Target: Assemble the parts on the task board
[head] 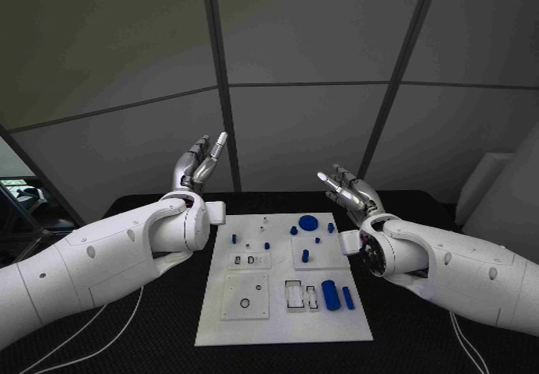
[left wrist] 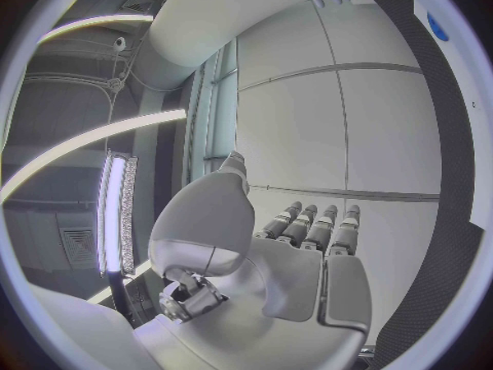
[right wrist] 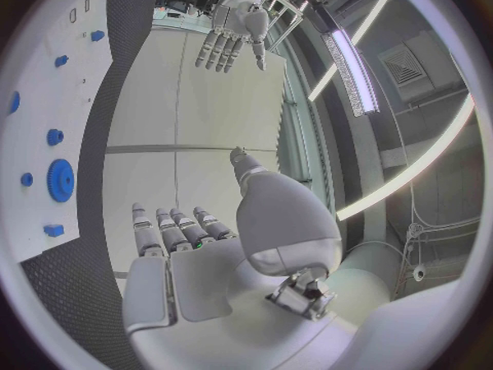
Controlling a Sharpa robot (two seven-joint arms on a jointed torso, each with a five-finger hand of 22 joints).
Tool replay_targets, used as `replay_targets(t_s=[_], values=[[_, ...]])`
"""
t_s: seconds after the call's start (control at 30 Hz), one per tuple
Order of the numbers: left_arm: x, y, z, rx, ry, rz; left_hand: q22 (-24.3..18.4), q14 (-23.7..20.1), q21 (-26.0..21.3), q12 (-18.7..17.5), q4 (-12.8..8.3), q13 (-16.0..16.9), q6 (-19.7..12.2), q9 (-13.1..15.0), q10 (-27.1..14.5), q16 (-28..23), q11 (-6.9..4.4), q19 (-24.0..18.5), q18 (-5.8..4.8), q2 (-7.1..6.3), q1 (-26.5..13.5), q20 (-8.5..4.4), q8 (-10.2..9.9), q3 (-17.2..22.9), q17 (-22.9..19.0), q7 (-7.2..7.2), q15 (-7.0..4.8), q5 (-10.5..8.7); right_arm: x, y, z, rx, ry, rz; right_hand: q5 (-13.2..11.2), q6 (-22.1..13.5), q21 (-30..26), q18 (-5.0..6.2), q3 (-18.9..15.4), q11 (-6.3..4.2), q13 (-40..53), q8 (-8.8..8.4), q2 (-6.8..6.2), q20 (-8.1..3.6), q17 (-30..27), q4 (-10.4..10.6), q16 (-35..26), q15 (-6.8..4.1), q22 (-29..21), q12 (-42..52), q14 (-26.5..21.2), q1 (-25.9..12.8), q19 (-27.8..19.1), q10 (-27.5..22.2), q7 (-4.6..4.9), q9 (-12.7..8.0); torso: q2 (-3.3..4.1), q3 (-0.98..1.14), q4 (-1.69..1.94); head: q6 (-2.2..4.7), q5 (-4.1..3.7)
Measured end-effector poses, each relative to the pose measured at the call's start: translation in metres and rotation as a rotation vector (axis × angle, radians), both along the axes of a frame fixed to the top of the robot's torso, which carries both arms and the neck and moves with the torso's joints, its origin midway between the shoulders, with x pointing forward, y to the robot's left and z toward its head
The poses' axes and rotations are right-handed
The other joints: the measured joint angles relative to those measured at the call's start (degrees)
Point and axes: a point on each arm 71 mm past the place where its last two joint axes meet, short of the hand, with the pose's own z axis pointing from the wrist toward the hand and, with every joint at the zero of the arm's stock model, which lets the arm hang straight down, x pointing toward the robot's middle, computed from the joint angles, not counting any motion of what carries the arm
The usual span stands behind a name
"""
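The white board (head: 281, 308) lies flat in the middle of the black table (head: 135, 343), with small blue parts (head: 329, 294) scattered over it, none yet picked up. The left hand (head: 200, 165) and right hand (head: 348, 191) are raised above its far end, fingers spread, holding nothing. Since the parts lie close together, I judge a careless reach could knock neighbours out of place.

Task board (head: 281, 312) on the table (head: 157, 327) between and below both raised hands, left hand (head: 200, 167) above its far-left side, right hand (head: 348, 189) above its right, parts (head: 330, 294) on the board nearer the right hand
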Motion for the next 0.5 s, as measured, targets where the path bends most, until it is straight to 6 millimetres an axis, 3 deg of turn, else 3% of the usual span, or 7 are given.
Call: replay_targets(t_s=[0.03, 0.07, 0.13, 0.27, 0.37, 0.47, 0.5], values=[[0.000, 0.000, 0.000, 0.000, -0.002, -0.004, 0.04, 0.21, 0.11, 0.00, 0.29, 0.03, 0.09, 0.01, 0.14, 0.00, 0.31, 0.19, 3.89, 0.09, 0.97, 0.19, 0.10, -0.08, 0.03, 0.09, 0.21, 0.11, 0.001, 0.001, 0.000, -0.006, 0.002, 0.025, 0.00, 0.58, 0.32, 0.14, -0.09, 0.43, 0.09, 0.21, 0.08, 0.06, 0.11, -0.37, 0.04, 0.14, 0.13, 0.23, 0.76, 0.76, 0.73, 0.48, 0.04, 0.08, 0.00, 0.00, 0.00, 0.00, 0.00], [0.000, 0.000, 0.000, 0.000, -0.003, -0.007, 0.05, 0.46, 0.11, 0.00, 0.34, 0.08, 0.28, 0.03, 0.39, 0.13, 0.69, 0.27, 3.90, 0.32, 1.27, 0.27, 0.10, -0.13, 0.05, -0.05, 0.46, 0.11, 0.002, 0.002, 0.000, -0.011, 0.004, 0.043, 0.00, 1.37, 0.68, 0.96, -0.11, 0.52, 0.24, 0.44, 0.16, 0.06, 0.23, -0.71, 0.38, 0.23, 0.32, 0.49, 1.87, 1.55, 1.65, 1.53, 0.04, 0.19, 0.00, -0.01, 0.00, 0.00, 0.00], [0.000, -0.001, 0.000, 0.000, -0.004, -0.011, 0.12, 1.03, 0.11, 0.39, 0.33, 0.26, 1.55, 0.22, 1.43, 0.35, 1.73, 0.27, 3.88, 0.08, 2.52, 0.27, 0.34, -0.18, 0.20, 0.02, 1.03, 0.11, 0.003, 0.003, 0.000, -0.020, 0.007, 0.070, 0.00, 3.50, 1.45, 0.90, -0.21, 0.71, 0.60, 1.04, 0.19, 0.08, 0.57, -1.53, 1.11, 0.37, 0.72, 1.17, 4.72, 3.14, 3.84, 4.31, 0.14, 0.53, 0.00, -0.01, 0.00, 0.00, 0.00], [0.000, -0.001, 0.000, -0.001, -0.006, -0.019, 0.69, 7.65, 1.35, 1.93, -0.51, 1.12, 7.83, 1.09, 8.11, 2.05, 5.17, 2.17, 3.86, -0.50, 5.32, 0.71, 2.01, -0.54, 1.07, 0.43, 2.12, 0.11, 0.004, 0.005, -0.002, -0.042, 0.016, 0.129, -0.58, 13.14, 4.50, 2.82, -0.02, 0.65, 1.97, 3.56, -0.43, 0.16, 1.72, -4.42, 4.06, 0.01, 2.05, 4.49, 17.17, 7.73, 12.27, 17.57, 0.79, 1.90, 0.00, -0.01, 0.00, -0.01, 0.00], [-0.002, 0.012, 0.001, 0.014, -0.017, -0.021, 3.27, 20.28, 6.18, 3.34, -1.16, 1.70, 13.65, 1.67, 15.89, 5.43, 5.85, 12.80, 3.84, -1.05, 7.70, 0.59, 3.24, -0.62, 2.51, 0.88, 1.84, 0.11, 0.015, -0.011, 0.008, -0.179, -0.079, 0.132, -1.41, 22.09, 6.67, 4.53, 0.30, 0.28, 2.54, 5.57, -1.00, 0.17, 2.29, -6.62, 6.09, -0.51, 2.77, 6.65, 27.29, 10.76, 18.85, 27.64, 1.48, 2.85, 0.45, 0.03, -0.12, -0.15, -0.01], [-0.003, 0.022, 0.002, 0.026, -0.024, -0.019, 6.36, 34.54, 12.93, 5.87, -2.20, 2.54, 21.94, 2.38, 28.55, 9.29, 5.20, 27.23, 3.87, -1.24, 9.98, 0.52, 5.00, -0.68, 3.78, 1.49, 0.34, 0.10, 0.023, -0.024, 0.023, -0.312, -0.184, 0.131, -1.52, 31.04, 8.50, 5.36, 0.88, -0.45, 2.66, 7.14, -1.58, 0.02, 2.55, -8.49, 7.41, -1.28, 3.12, 7.87, 36.24, 12.91, 24.96, 36.46, 2.32, 3.46, 1.05, 0.08, -0.24, -0.24, 0.02], [-0.004, 0.021, 0.003, 0.026, -0.026, -0.026, 6.70, 36.53, 13.88, 6.58, -2.45, 2.76, 24.18, 2.57, 31.89, 9.82, 4.88, 29.18, 3.88, -1.27, 10.31, 0.49, 5.46, -0.73, 3.91, 1.65, -0.08, 0.10, 0.024, -0.023, 0.026, -0.344, -0.209, 0.140, -1.52, 32.73, 8.85, 5.48, 1.01, -0.64, 2.66, 7.36, -1.67, -0.07, 2.58, -8.87, 7.58, -1.48, 3.12, 7.96, 37.95, 13.29, 26.16, 38.15, 2.58, 3.51, 1.25, 0.10, -0.26, -0.21, 0.07]])
